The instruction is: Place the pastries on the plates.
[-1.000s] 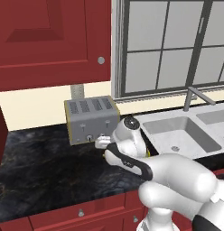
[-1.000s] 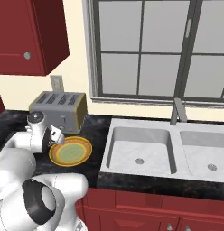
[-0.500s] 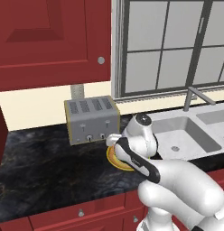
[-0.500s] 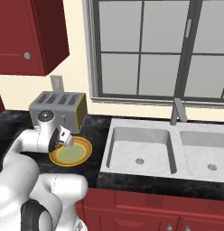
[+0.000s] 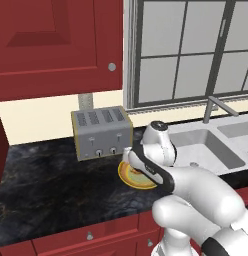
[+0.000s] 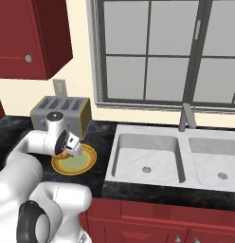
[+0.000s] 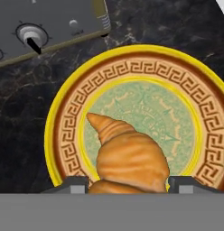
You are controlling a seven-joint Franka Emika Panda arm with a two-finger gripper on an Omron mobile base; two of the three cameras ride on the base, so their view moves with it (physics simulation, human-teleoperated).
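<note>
A golden-brown croissant point(image 7: 127, 162), one of the pastries, sits between the fingertips of my gripper point(image 7: 127, 185), which is shut on it. It hangs just above the yellow-orange rimmed plate point(image 7: 132, 67) with a pale green centre. In the right base view my gripper point(image 6: 71, 150) points down over that plate point(image 6: 85, 163), with the croissant point(image 6: 67, 153) a small orange spot at its tip. From the left base view the arm covers much of the plate point(image 5: 131, 176).
A grey toaster point(image 5: 102, 132) stands just behind the plate against the wall, also seen as toaster point(image 6: 62, 111) and toaster point(image 7: 41, 22). A double sink point(image 6: 148, 159) with a faucet point(image 6: 186, 118) lies to the right. Dark counter point(image 5: 46, 180) stretches left.
The arm has swung to the right from beside the toaster, carrying the croissant, and now holds it over the plate's left part.
</note>
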